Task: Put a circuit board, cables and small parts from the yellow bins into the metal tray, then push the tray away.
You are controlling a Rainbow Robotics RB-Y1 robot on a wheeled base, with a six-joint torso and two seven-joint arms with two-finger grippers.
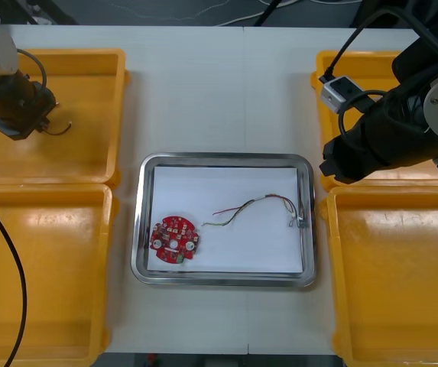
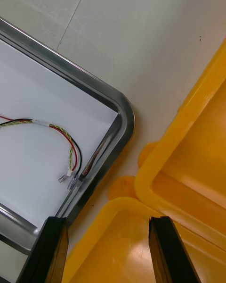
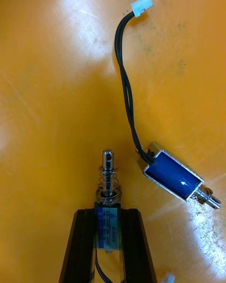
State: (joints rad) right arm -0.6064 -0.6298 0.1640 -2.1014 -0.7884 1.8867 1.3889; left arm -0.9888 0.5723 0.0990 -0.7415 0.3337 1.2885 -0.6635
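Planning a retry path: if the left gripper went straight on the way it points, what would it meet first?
Probably the yellow bin's bare floor, touched first by the held small metal part, whose pin juts past the left gripper; depth is unclear.

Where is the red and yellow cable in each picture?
Front view: red and yellow cable in the metal tray, by its right wall.
Right wrist view: past the open right claw, in the tray's corner.
Left wrist view: a yellow bin's floor instead.
Shared landmark: the tray's rim.
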